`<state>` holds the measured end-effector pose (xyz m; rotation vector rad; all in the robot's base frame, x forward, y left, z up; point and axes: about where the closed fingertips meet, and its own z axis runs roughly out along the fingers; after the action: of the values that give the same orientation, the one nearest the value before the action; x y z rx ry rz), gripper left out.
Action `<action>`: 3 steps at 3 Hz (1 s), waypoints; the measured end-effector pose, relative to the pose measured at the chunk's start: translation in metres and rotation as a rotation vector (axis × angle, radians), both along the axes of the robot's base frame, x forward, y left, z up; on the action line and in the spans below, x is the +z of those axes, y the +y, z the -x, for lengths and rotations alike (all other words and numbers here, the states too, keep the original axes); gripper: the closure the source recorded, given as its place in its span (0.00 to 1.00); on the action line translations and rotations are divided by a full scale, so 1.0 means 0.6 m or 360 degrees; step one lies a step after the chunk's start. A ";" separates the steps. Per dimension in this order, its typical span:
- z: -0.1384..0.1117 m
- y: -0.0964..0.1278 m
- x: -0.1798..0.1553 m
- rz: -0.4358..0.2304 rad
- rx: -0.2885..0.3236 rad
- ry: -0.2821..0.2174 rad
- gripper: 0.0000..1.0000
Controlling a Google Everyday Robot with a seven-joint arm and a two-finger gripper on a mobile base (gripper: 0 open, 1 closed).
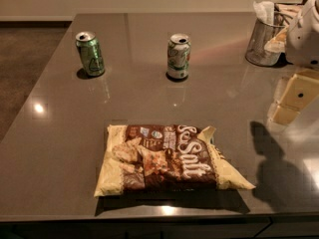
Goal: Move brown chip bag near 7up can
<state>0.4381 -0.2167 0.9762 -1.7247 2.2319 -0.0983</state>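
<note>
The brown chip bag (167, 157) lies flat near the front edge of the grey table, with a brown middle, white lettering and pale yellow ends. The 7up can (178, 56) stands upright behind it at mid-table, pale whitish-green with a silver top. A wide strip of bare table separates the bag from the can. My gripper (291, 103) hangs over the right side of the table, to the right of the bag and above the surface, holding nothing that I can see. Its shadow falls on the table below it.
A darker green can (90, 54) stands upright at the back left. A metal mesh holder (264, 39) with napkins stands at the back right, next to my white arm (309, 31). The table's front edge (149, 218) runs just below the bag.
</note>
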 end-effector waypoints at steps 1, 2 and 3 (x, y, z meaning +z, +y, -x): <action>0.001 0.001 0.000 -0.0002 0.0000 0.0004 0.00; 0.003 0.004 0.000 -0.0013 0.0002 0.0023 0.00; 0.042 0.033 -0.020 -0.0079 0.0064 0.0085 0.00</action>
<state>0.4127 -0.1971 0.9643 -1.7646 2.2159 0.0124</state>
